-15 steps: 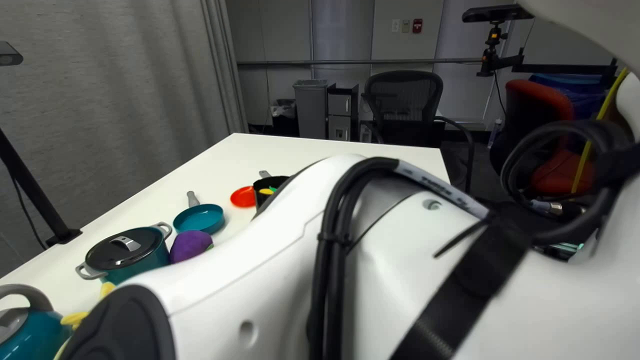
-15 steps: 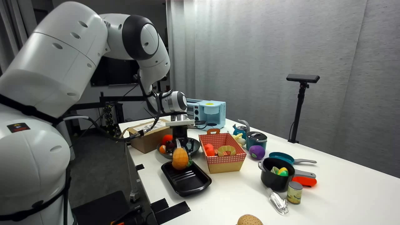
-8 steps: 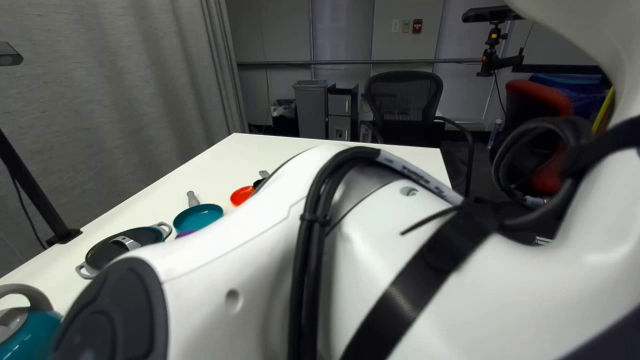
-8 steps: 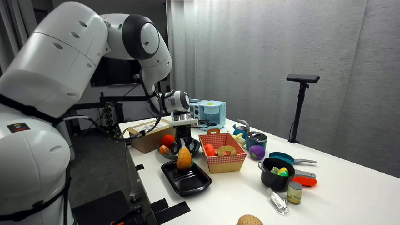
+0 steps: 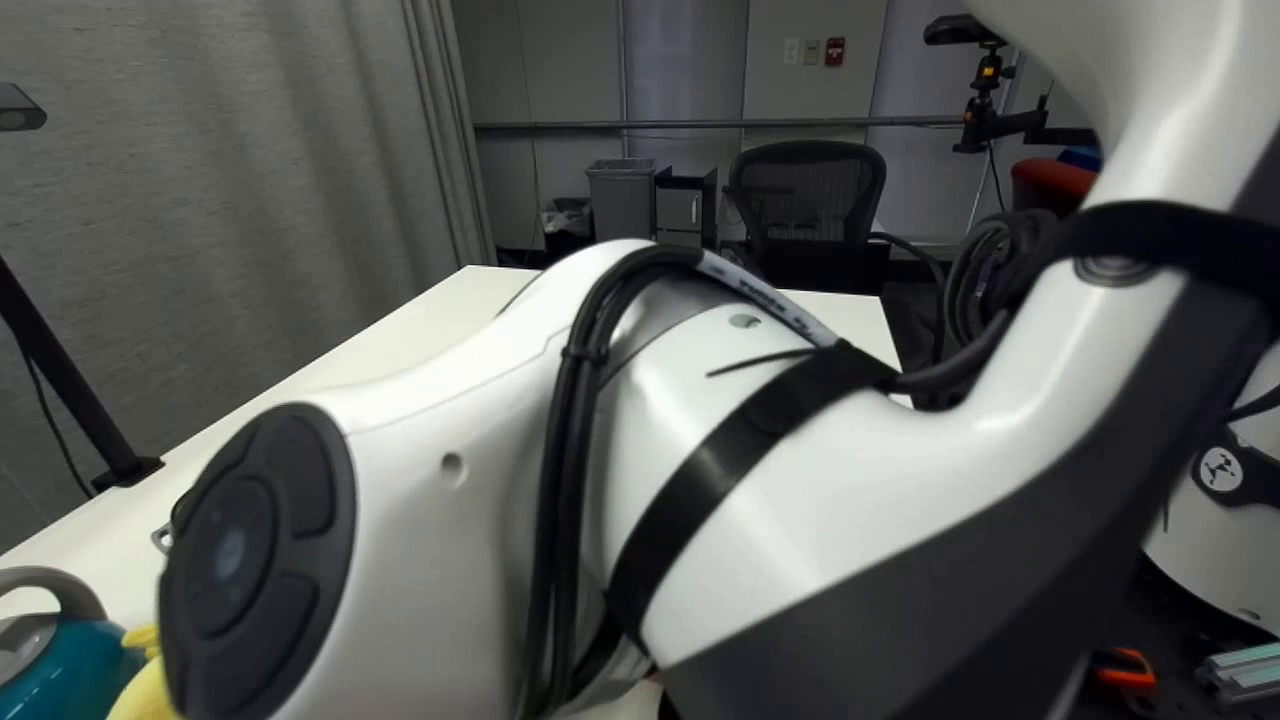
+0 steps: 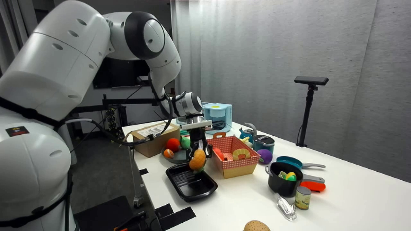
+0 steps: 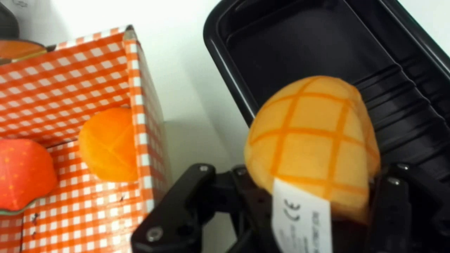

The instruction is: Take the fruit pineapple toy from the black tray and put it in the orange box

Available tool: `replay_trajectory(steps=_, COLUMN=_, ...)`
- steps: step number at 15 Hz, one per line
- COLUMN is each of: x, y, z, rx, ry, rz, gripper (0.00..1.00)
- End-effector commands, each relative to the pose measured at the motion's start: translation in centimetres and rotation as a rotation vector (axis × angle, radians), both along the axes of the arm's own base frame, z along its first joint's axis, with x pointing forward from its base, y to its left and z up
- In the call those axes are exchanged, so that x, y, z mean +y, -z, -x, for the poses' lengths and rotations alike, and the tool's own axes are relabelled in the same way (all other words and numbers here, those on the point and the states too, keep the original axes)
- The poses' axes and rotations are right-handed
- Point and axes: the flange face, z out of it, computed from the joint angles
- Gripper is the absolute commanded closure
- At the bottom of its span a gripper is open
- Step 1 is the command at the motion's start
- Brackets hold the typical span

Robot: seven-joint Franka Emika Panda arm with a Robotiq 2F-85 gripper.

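Pineapple toy (image 7: 313, 137) and orange box (image 6: 240, 163) shifted, end effector (image 7: 316, 175) gripping the toy, white tag (image 7: 303, 218) reading CE

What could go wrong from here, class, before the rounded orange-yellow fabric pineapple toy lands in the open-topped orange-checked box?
The black gripper sits close beside the box, so it might nudge or tip it.

The pineapple toy hangs with its green leafy tuft down, which could snag the rim.

A red dotted toy and round orange toy lie in the box; the pineapple toy might land on them.
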Motion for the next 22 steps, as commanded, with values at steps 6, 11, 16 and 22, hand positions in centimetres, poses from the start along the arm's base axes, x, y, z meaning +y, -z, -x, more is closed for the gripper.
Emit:
replay_trajectory(steps=6, x=-8.5, y=-4.9, z=-2.9, rx=-0.087, ry=0.150, rz=0.038, gripper=1.00)
replay_trajectory(steps=11, x=-10.5, y=-6.5, z=-3.8, rx=-0.142, ry=0.204, rz=0.050, gripper=1.00)
replay_trajectory(steps=16, x=-9.2, y=-5.5, z=-3.8, rx=-0.132, ry=0.179, rz=0.059, gripper=1.00)
replay_trajectory(steps=22, x=-6.5, y=-6.9, z=-5.7, rx=-0.244, ry=0.050, rz=0.116, gripper=1.00)
